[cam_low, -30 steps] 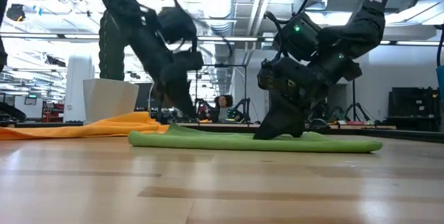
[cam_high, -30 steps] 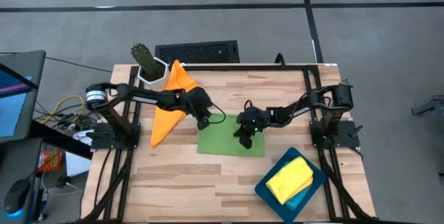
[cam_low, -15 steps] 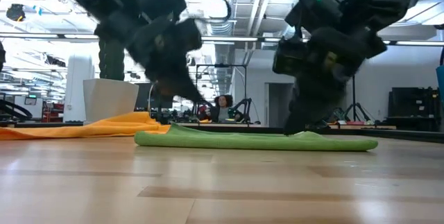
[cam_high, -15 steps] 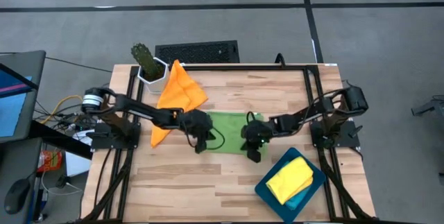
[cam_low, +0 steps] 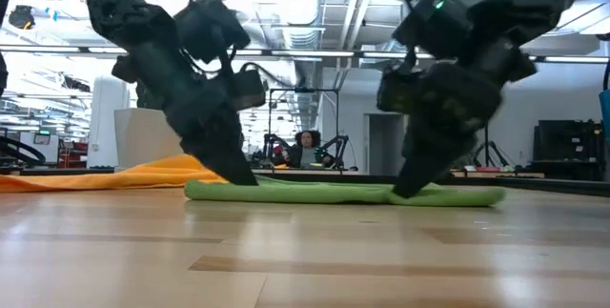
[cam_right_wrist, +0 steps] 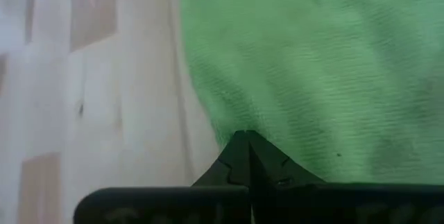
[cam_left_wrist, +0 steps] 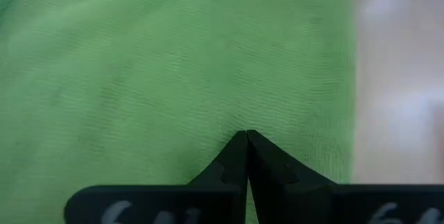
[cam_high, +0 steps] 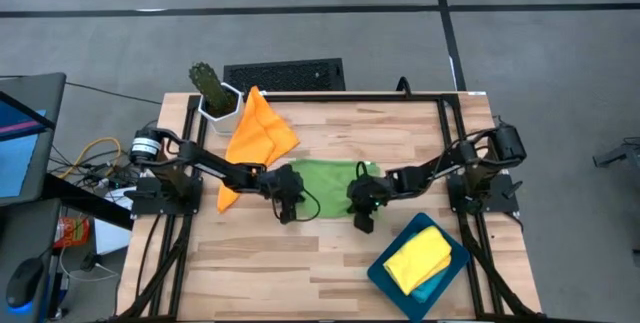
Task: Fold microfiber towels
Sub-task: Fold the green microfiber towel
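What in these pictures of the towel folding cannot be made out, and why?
- Whether the shut left gripper and right gripper pinch the green towel: high view, arms cover its near edge.
- Light blue cloth under the yellow towel in the tray: mostly covered.
- Person: low view, too small.

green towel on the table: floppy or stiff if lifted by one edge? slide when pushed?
Probably floppy: the green towel lies limp and folded flat on the table, edges rounded in the low view. Likely light. Its knit texture may grip the wood, so a push would probably bunch it rather than slide it.
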### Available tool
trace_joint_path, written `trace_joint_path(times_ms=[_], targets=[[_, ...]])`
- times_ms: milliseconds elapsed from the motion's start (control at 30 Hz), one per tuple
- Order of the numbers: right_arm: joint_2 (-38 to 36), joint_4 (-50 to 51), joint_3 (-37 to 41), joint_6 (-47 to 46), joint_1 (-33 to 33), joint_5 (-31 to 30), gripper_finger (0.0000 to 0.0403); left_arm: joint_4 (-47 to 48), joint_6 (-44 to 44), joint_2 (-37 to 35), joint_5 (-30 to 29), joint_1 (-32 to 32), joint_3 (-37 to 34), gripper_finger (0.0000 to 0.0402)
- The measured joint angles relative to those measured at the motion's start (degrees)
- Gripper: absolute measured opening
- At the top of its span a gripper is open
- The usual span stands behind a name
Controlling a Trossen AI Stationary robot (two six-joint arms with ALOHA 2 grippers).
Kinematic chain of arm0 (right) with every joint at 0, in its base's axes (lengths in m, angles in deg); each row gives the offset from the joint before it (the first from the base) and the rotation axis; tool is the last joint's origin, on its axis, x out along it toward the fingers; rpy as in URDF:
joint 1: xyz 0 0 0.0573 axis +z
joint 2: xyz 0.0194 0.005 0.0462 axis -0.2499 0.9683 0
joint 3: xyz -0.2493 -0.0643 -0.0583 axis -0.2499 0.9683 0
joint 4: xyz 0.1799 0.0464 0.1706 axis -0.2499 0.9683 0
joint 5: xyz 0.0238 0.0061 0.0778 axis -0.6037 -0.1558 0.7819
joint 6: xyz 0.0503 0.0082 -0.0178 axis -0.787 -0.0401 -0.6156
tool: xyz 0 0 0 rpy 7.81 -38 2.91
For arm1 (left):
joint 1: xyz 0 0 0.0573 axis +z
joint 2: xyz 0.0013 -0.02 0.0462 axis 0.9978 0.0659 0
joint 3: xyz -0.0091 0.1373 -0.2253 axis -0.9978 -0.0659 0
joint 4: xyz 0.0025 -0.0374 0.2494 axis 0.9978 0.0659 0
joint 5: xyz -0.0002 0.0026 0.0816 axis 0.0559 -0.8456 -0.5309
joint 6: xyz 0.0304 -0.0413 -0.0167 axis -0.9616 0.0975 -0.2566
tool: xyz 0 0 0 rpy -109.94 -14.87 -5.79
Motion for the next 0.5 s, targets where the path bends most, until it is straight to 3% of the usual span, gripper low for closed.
trace_joint_path(times_ms=[367,500], targets=[[-1.3,-0.3,0.2,6.6,-11.5,0.0,0.0012,1.0,-7.8,0.6,-0.6,14.9,1.1,0.0],[-5.5,1.0,0.2,8.0,-14.2,3.1,0.0013,2.7,-4.8,-0.9,4.8,18.3,3.1,0.0]])
